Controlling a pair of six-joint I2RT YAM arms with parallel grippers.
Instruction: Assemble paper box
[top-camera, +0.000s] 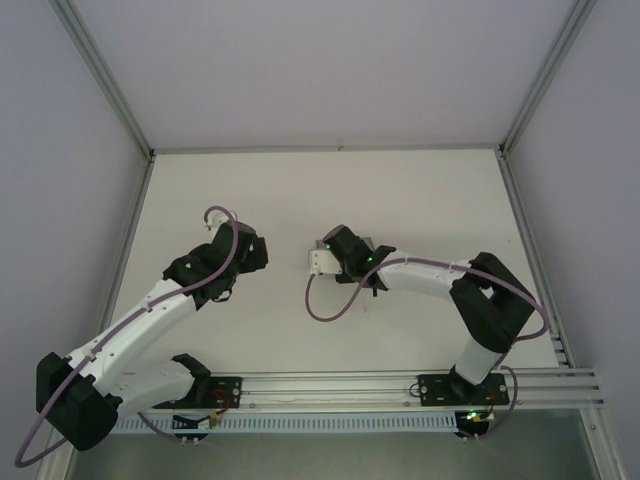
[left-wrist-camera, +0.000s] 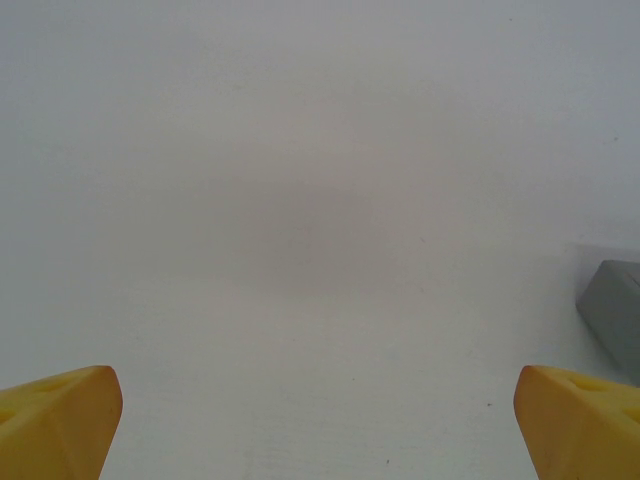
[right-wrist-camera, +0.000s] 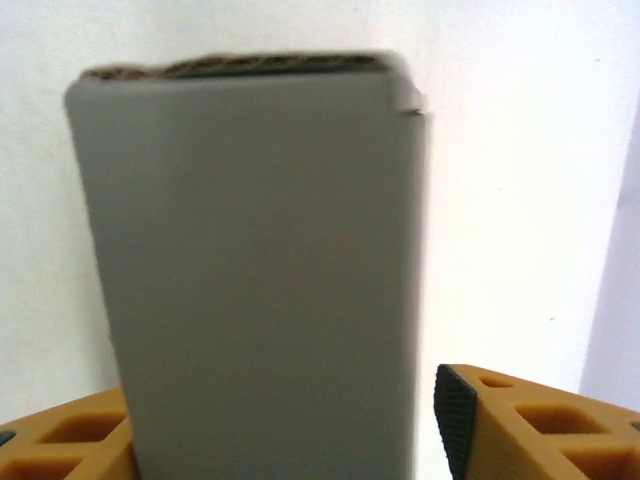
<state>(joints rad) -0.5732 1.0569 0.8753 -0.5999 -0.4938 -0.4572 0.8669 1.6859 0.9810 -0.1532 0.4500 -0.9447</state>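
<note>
The paper box (right-wrist-camera: 255, 270) is a small grey card box with a corrugated top edge, standing on the white table between my right gripper's (right-wrist-camera: 280, 425) fingers. The right pad (right-wrist-camera: 455, 415) stands a narrow gap off the box's side, and the left finger (right-wrist-camera: 65, 445) is level with the other side; this gripper is open around the box. From above, the right gripper (top-camera: 340, 258) covers most of the box, leaving a grey sliver (top-camera: 379, 246). My left gripper (left-wrist-camera: 320, 420) is open and empty over bare table, with a corner of the box (left-wrist-camera: 615, 305) at its right. It hangs left of the right gripper (top-camera: 248, 252).
The white table (top-camera: 330, 190) is enclosed by pale walls and aluminium frame posts (top-camera: 105, 75). A rail with the arm bases (top-camera: 330, 385) runs along the near edge. A purple cable loop (top-camera: 325, 305) hangs below the right wrist.
</note>
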